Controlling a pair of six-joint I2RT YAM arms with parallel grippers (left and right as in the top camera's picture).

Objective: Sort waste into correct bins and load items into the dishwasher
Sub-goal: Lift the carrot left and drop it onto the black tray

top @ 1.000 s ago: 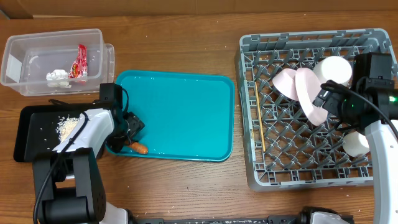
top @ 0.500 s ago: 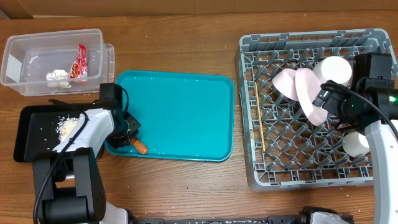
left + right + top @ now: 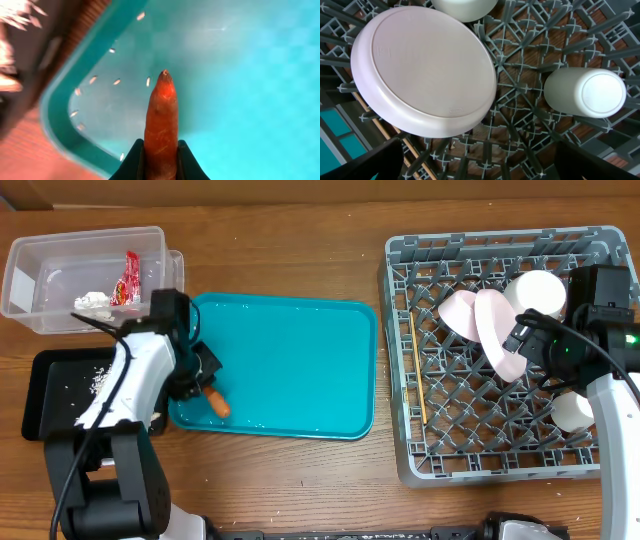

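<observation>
Over tray corner, left gripper clamps carrot, now lifted clear; probably black bin next.

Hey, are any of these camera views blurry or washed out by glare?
Left wrist: the carrot in the left hand is fairly sharp, but the top-left corner beyond the teal tray smears into blur. Overhead: evenly lit and sharp, faint sheen on the tray. Right wrist: crisp on the pale pink dish; the dark bottom corners are out of focus.
</observation>
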